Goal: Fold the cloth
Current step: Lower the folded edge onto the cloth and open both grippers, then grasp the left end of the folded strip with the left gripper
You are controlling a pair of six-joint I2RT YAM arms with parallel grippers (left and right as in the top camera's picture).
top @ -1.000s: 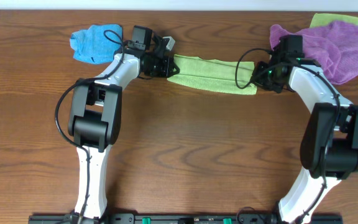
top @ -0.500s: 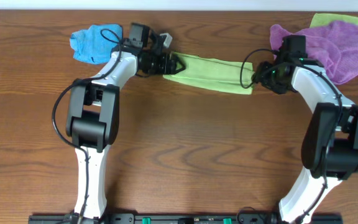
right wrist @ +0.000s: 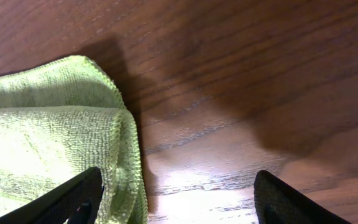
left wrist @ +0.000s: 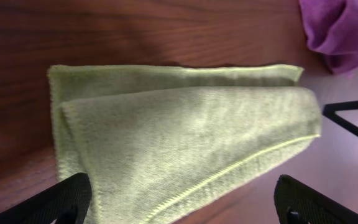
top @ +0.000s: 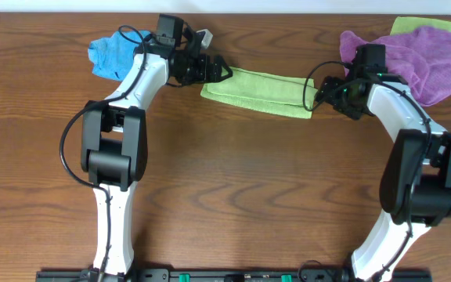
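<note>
Lying folded as a long strip on the table (top: pixel 241 180), the cloth (top: pixel 258 91) sits ungripped between the left gripper (top: pixel 219 74) and right gripper (top: pixel 316 92), both with fingers spread apart, a blue cloth (top: pixel 112 53) beside the left arm, a purple cloth (top: pixel 427 61) beside the right

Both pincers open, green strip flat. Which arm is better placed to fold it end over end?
Probably left. The cloth shows between the fingers of the open left pincer; at the right pincer it sits off to one side, by one finger only.
</note>
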